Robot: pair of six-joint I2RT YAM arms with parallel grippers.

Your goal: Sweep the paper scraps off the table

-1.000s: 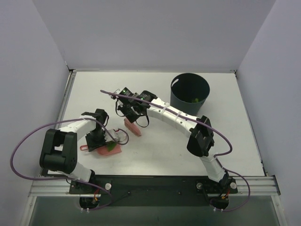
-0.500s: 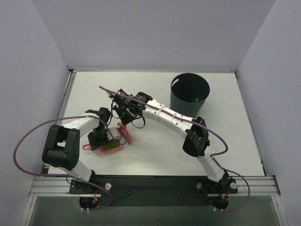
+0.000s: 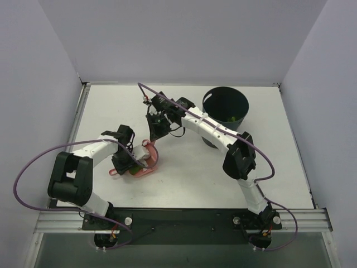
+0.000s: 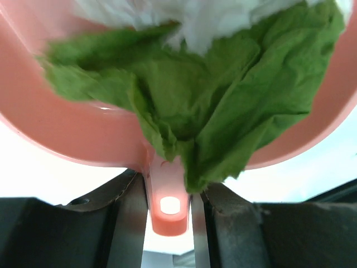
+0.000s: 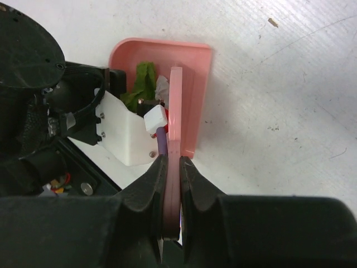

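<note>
Clamping the narrow handle (image 4: 169, 209) of a smooth pink plastic dustpan (image 4: 72, 128), the left end effector (image 4: 168, 192) is clenched on it. The handle's rounded tip, with its small hole, sits between the two dark fingers. The paper scraps (image 4: 223, 111) lie inside the pan's curved bowl. One is large, green, creased and crumpled, and a soft white one is bunched against it.

The right end effector (image 5: 172, 167) is closed tight on a thin, flat pink brush (image 5: 175, 111). The brush appears edge-on just above the pan, near its open side. The white matte desk (image 5: 279, 111) beneath carries faint scuffs. A dark round bin (image 3: 226, 109) stands at the far right of the desk, well apart from the pan.
</note>
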